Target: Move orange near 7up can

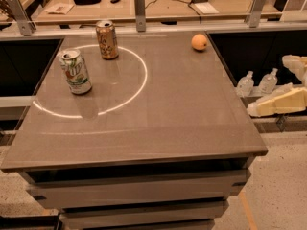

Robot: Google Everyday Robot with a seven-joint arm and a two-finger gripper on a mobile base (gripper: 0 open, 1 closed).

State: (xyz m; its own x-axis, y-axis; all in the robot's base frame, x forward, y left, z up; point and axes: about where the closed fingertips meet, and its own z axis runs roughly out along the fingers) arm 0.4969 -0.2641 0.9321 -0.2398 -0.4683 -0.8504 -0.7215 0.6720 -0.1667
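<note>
Gripper: the cream two-finger gripper [276,102] is hanging off the table's right edge, well apart from everything on it and grasping nothing; it is spread wide open.
Orange, handling: the small round smooth orange fruit [199,42] is looking light and firm but likely to roll; a hold across its widest middle is seeming safest.
Orange, look and place: plain orange skin, sitting at the far right of the grey stone-look tabletop [163,114].
7up can: the white and green aluminium soda can [76,72] is standing upright at the left, well apart from the orange.
Other can: a brown-orange soda can [107,40] is standing just beyond it, farther back.
</note>
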